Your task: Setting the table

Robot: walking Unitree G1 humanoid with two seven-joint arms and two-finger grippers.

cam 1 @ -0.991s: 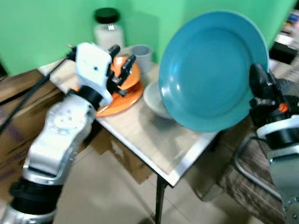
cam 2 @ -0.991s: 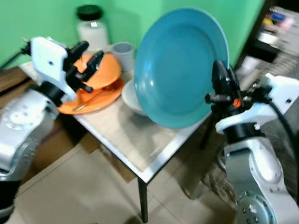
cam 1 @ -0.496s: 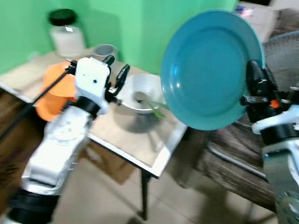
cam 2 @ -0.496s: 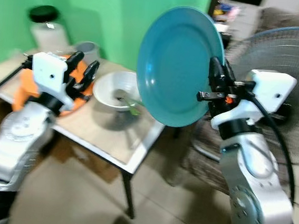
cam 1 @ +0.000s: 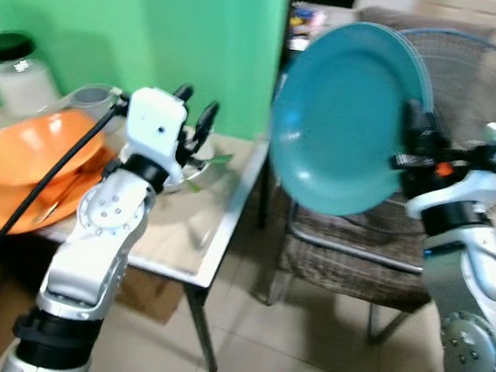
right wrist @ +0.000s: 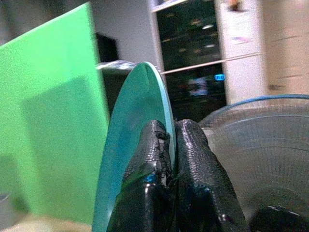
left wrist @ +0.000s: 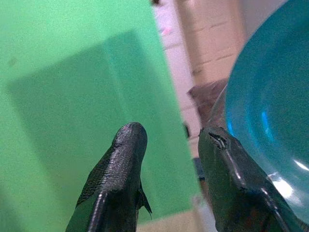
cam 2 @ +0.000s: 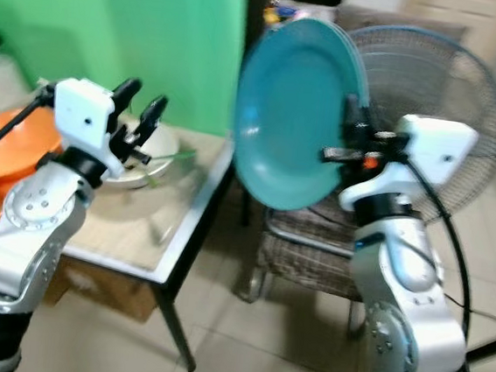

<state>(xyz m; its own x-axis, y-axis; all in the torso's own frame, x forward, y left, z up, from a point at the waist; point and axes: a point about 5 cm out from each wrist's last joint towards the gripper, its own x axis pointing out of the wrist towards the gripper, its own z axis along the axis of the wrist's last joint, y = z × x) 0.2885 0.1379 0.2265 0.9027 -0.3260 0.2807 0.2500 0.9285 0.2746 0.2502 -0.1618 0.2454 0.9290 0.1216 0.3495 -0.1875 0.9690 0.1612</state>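
So the right pincer [cam 2: 351, 134] is clamped on the rim of a big teal plate [cam 1: 347, 116], fingers pinched tight on either side of the edge, which the right wrist view shows really clearly. The plate is held up on edge in the upper middle of the frame, its face turned toward the camera, out past the end of the desk [cam 1: 212, 235] and in front of a standing fan [cam 2: 442, 90] at the upper right. Below the plate there's a chair [cam 1: 346, 266] with a striped cushion, sitting on the tiled floor.

The left pincer [cam 1: 195, 115] is up over the desk at left of centre, fingers spread apart and holding nothing. Just behind it there's a white bowl [cam 2: 150, 155] with something green poking out of it. Farther left are stacked orange plates [cam 1: 30, 165], a clear cup [cam 1: 90, 96], and a black-lidded jar [cam 1: 13, 71] at the upper left against the green wall [cam 1: 132, 25].
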